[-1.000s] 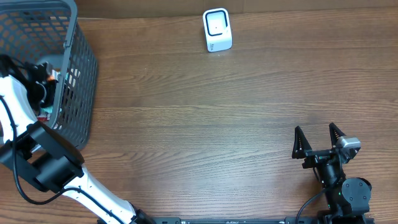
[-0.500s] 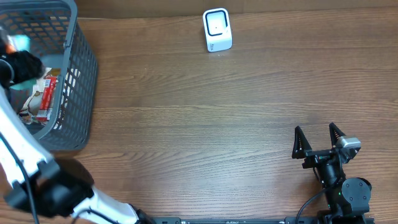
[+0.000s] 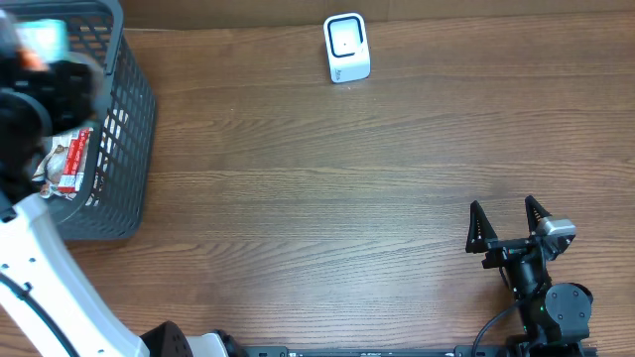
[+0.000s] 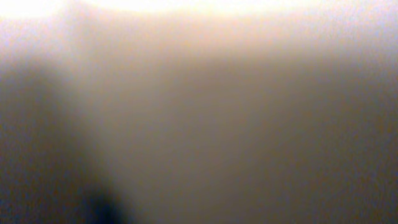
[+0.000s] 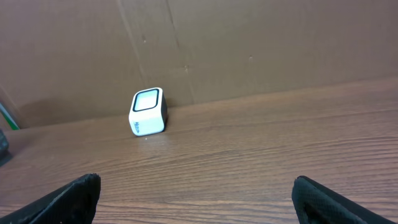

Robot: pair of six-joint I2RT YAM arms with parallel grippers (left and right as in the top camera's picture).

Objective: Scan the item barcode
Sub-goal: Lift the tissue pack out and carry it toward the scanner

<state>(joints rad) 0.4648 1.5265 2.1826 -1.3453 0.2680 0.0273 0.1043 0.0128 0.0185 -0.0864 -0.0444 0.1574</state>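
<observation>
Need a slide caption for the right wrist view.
Open right claw faces the white barcode scanner across the wooden table, cardboard wall behind.

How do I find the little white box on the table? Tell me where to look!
Look along the far edge of the brown wooden table, by the wall. About midway stands the scanner: a small white cube with rounded corners and a dark-rimmed window. Its only neighbour, the grey mesh basket in the left corner, is far bigger and darker.
</observation>
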